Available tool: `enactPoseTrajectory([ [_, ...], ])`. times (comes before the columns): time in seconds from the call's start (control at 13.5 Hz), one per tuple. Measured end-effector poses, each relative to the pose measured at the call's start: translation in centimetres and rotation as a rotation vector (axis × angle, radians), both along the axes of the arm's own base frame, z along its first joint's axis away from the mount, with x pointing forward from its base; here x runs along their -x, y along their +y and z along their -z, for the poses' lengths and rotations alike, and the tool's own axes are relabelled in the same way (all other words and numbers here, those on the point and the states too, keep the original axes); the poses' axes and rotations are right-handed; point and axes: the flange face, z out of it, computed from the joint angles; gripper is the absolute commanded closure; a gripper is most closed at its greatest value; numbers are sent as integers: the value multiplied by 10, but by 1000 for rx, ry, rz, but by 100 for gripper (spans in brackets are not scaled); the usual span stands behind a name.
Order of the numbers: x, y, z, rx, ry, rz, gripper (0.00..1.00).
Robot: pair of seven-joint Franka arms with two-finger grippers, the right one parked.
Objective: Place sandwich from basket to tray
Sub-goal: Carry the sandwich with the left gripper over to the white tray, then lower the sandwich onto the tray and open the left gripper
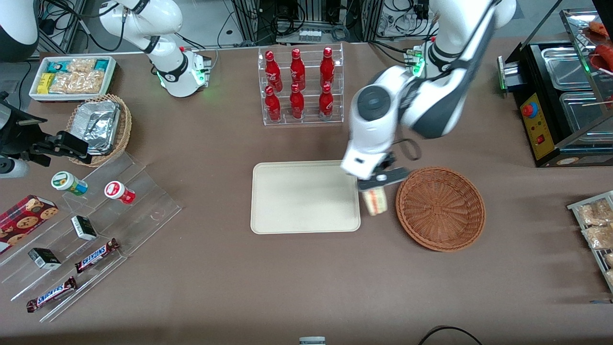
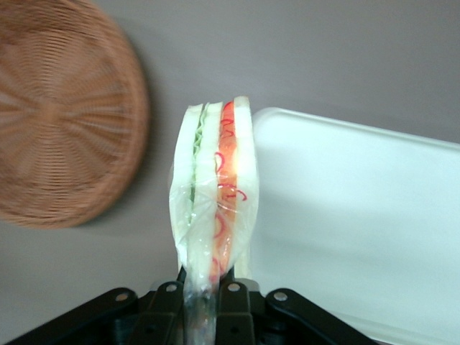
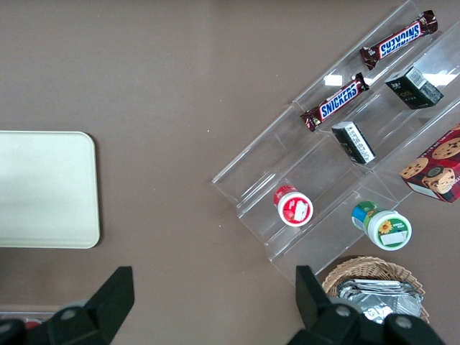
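front view: claw [image 1: 375,188] gripping sandwich [image 1: 375,201] between basket [image 1: 440,208], tray [image 1: 305,197]

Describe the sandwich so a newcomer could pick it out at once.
Find the cream tray in the middle of the table and the reddish-brown wicker basket beside it. Between them, over the tray's edge, the gripper holds the sandwich, off the table. It is the only clear-wrapped wedge of pale bread, with green and orange-red filling stripes.
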Motion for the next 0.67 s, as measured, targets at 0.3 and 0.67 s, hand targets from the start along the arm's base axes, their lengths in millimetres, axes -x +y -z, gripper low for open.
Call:
enactPoseTrajectory([
  [0.3, 0, -82, 50, 99, -48, 89, 100],
  [0.67, 24, -121, 105, 129, -54, 159, 100],
])
